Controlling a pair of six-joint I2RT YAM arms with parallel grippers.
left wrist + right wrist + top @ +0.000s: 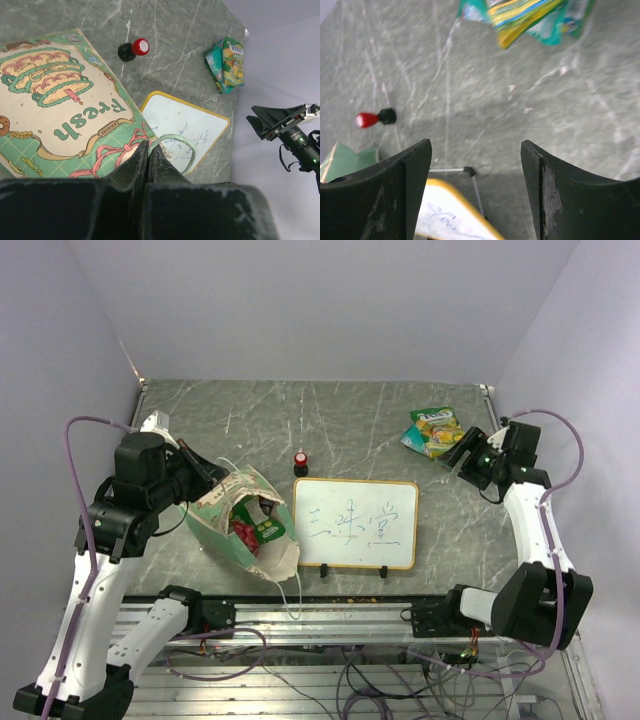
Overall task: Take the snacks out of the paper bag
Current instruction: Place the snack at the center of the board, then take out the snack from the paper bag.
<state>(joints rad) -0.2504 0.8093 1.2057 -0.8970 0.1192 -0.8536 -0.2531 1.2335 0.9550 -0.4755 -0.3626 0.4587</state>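
Observation:
The paper bag lies on its side left of centre, its mouth facing the near edge. A red snack and a green snack show inside the mouth. My left gripper is at the bag's far left edge. In the left wrist view that gripper is shut on the bag's green string handle, above the printed bag. A green-yellow snack packet lies on the table at the far right. My right gripper stands open just beside it, holding nothing; the packet lies beyond its open gripper.
A wood-framed whiteboard stands on its wire feet right of the bag. A small red-topped black knob sits behind it. The snack packets lie near the table's far right edge. Grey walls close in the back and both sides.

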